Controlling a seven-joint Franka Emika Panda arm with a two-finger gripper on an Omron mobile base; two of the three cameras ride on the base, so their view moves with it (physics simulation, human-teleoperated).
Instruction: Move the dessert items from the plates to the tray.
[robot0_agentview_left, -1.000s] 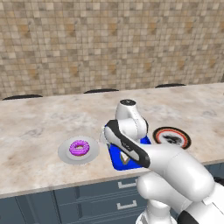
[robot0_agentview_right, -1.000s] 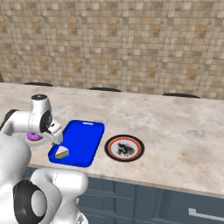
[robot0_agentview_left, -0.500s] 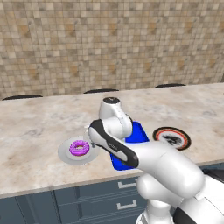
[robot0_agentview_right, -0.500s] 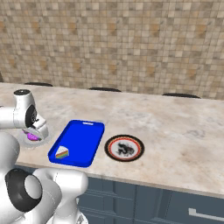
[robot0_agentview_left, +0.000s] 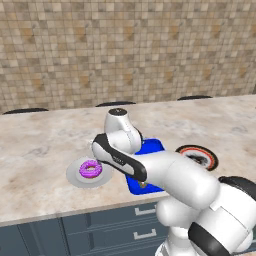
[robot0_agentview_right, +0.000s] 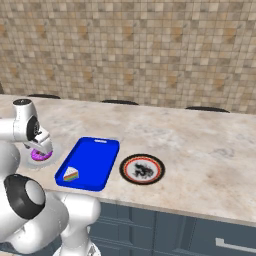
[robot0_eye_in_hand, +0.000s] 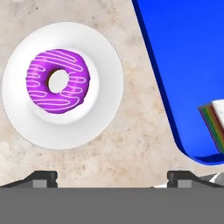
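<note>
The purple-iced doughnut (robot0_eye_in_hand: 58, 81) lies flat in the middle of the light grey plate (robot0_eye_in_hand: 105, 65), left of the blue tray (robot0_eye_in_hand: 188, 65). My gripper (robot0_eye_in_hand: 112, 177) hangs over the counter between plate and tray, open and empty, with its fingertips (robot0_eye_in_hand: 41, 177) spread wide. From the right base it hovers (robot0_agentview_right: 42, 148) just above the doughnut (robot0_agentview_right: 36, 155). The white cake wedge (robot0_agentview_right: 71, 174) rests in the near corner of the tray (robot0_agentview_right: 92, 157). The patterned plate (robot0_agentview_right: 142, 169), right of the tray, carries nothing. In the left base view the doughnut (robot0_agentview_left: 90, 169) sits on its plate (robot0_agentview_left: 75, 177).
The marble counter (robot0_agentview_right: 200, 145) runs wide to the right of the patterned plate. A tiled wall (robot0_agentview_left: 125, 45) closes the back. My forearm crosses over part of the tray (robot0_agentview_left: 150, 147) in the left base view, and the counter's front edge drops to dark drawers (robot0_agentview_left: 100, 230).
The arm has swung left, from above the tray where the cake wedge lies to above the doughnut plate. Cake wedge, doughnut and plates have stayed put.
</note>
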